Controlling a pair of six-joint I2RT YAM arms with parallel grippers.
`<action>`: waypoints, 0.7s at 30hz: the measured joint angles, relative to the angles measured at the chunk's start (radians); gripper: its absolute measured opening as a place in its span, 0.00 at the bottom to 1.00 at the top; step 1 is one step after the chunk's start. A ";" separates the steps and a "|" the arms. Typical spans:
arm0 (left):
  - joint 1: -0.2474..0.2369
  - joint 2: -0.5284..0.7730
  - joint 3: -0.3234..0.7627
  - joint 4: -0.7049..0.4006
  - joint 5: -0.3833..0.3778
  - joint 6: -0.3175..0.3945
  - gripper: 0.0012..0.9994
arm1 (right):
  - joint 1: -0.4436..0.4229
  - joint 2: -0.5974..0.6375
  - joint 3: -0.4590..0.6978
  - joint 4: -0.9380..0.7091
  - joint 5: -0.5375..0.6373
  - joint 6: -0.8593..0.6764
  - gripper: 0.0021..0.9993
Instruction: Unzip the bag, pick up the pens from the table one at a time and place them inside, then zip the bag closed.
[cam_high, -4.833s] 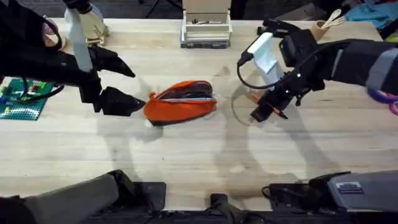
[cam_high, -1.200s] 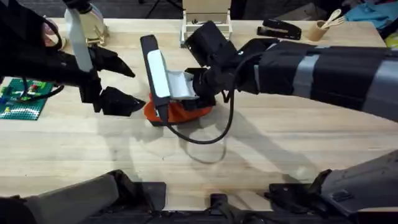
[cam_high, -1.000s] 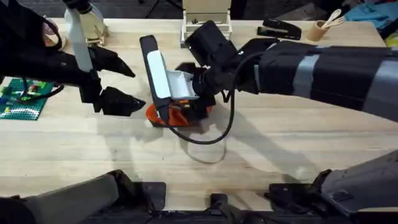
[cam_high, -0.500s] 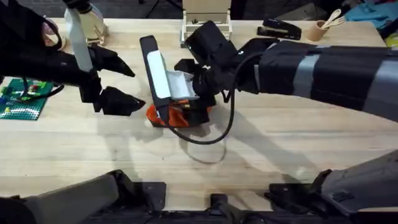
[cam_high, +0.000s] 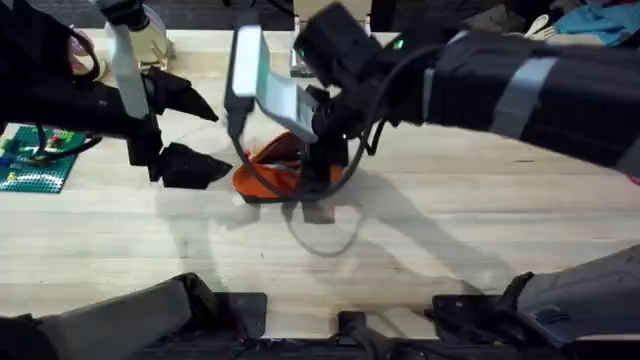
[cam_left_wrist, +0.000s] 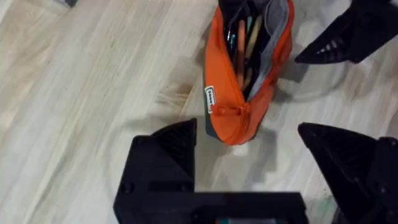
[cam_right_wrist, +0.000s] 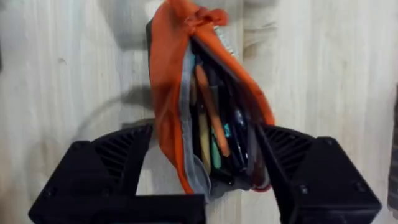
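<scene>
The orange bag (cam_high: 262, 172) lies unzipped in the middle of the table (cam_high: 450, 230). Its mouth gapes, and several pens (cam_right_wrist: 210, 115) lie lengthwise inside, among them an orange one (cam_left_wrist: 241, 50). My right gripper (cam_right_wrist: 205, 180) hangs open above the bag, one finger on each side of it and nothing held. In the overhead view the right gripper (cam_high: 318, 172) reaches across the middle, large and dark. My left gripper (cam_high: 222, 140) stands open just off the bag's left end. From the left wrist, the bag's (cam_left_wrist: 233, 106) tabbed end lies between the spread fingers (cam_left_wrist: 161, 162).
A green studded plate (cam_high: 35, 160) lies at the left edge under the left arm. A black cable loop (cam_high: 300, 215) hangs from the right arm in the air over the bag. The table's front half is bare wood.
The right arm came from the right side over to the bag. In the last second it has risen toward the camera, its open gripper lifting off the bag's mouth. The left arm has stayed put.
</scene>
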 joint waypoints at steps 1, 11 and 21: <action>0.000 0.000 0.000 0.000 0.000 0.014 0.99 | 0.000 0.000 0.020 -0.014 -0.002 0.019 1.00; 0.073 0.000 0.000 0.000 -0.004 0.138 0.99 | -0.010 0.000 0.129 -0.115 -0.003 0.168 1.00; 0.168 0.000 -0.040 0.008 -0.005 0.275 0.99 | -0.010 0.000 0.198 -0.140 -0.009 0.323 1.00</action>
